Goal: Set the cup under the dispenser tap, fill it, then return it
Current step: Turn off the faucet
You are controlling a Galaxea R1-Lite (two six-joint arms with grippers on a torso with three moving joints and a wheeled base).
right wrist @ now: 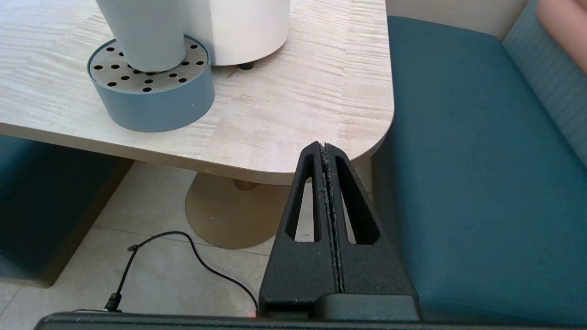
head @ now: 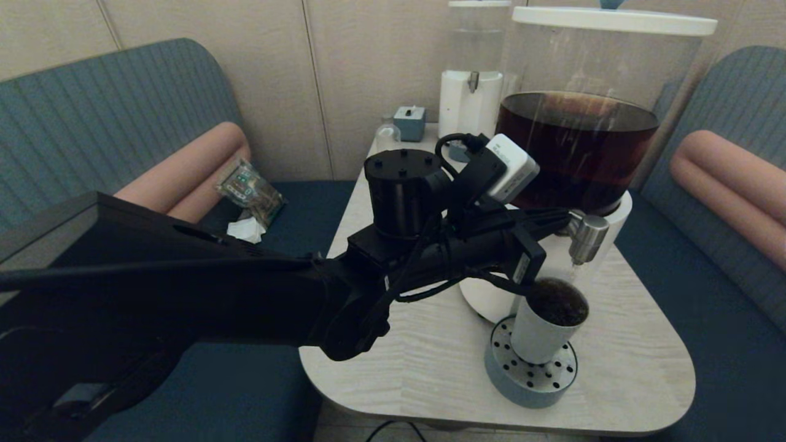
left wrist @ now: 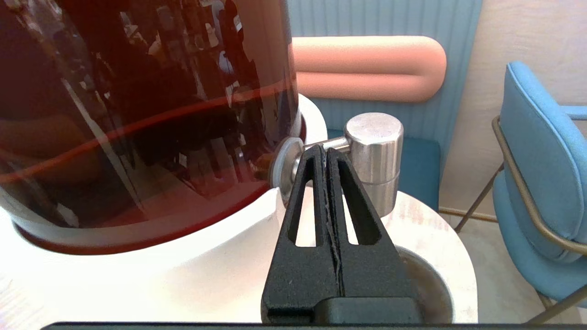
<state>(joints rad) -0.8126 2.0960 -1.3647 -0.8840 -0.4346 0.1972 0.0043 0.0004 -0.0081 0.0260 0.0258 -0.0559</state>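
Observation:
The white cup (head: 540, 331) stands upright on the round perforated drip tray (head: 531, 377), directly below the steel dispenser tap (head: 587, 236). Dark liquid fills the cup almost to its rim. My left gripper (head: 562, 222) reaches across the table and is shut, with nothing held. In the left wrist view its tips (left wrist: 326, 151) rest against the thin stem between the tank and the tap (left wrist: 375, 156); the cup's rim (left wrist: 429, 284) shows partly behind the fingers. My right gripper (right wrist: 324, 146) is shut and empty, parked low beside the table's near right corner; the cup (right wrist: 146, 41) stands beyond it.
The big dispenser's tank (head: 577, 147) of brown liquid sits on its white base (head: 485, 298). Behind it stand a narrower dispenser (head: 473, 92), a small grey-blue box (head: 410, 123) and a clear bottle (head: 387, 136). Teal benches flank the table (head: 430, 362); a snack packet (head: 249, 190) lies on the left bench.

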